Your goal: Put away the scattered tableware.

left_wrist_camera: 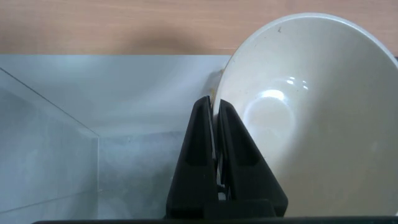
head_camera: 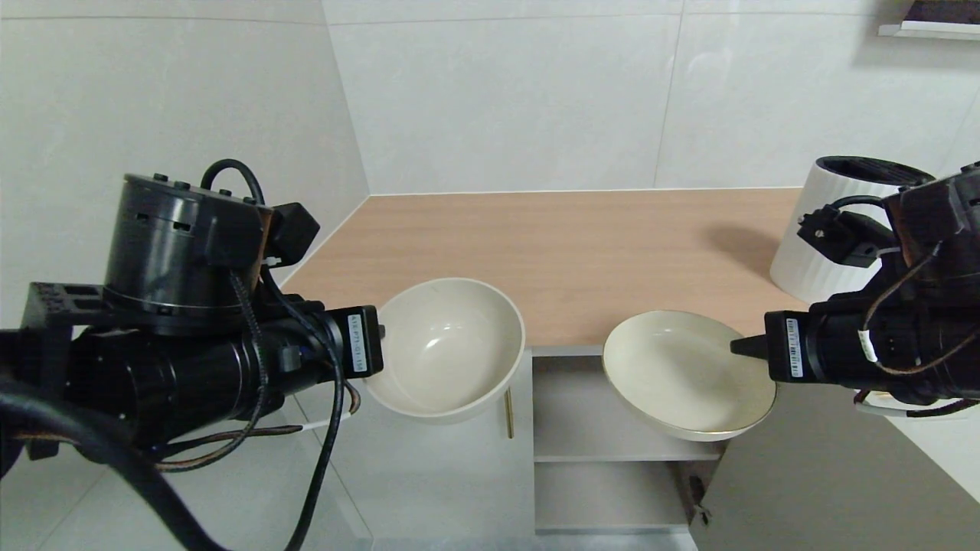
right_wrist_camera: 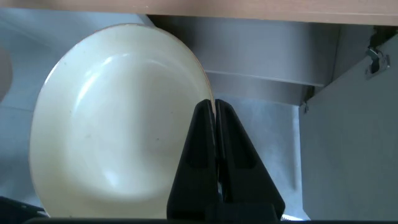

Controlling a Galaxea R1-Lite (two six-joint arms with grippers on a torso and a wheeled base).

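Observation:
A deep cream bowl hangs in front of the counter's edge, tilted, with my left gripper shut on its rim. To its right a shallow cream bowl with a thin gold rim hangs tilted before the open cabinet, and my right gripper is shut on its rim. Both bowls are off the wooden counter and a small gap separates them.
Below the counter an open cabinet shows two shelves, its door swung out to the right. A white ribbed container stands on the counter at the right. White tiled walls enclose the corner; a closed cabinet door sits left of the open cabinet.

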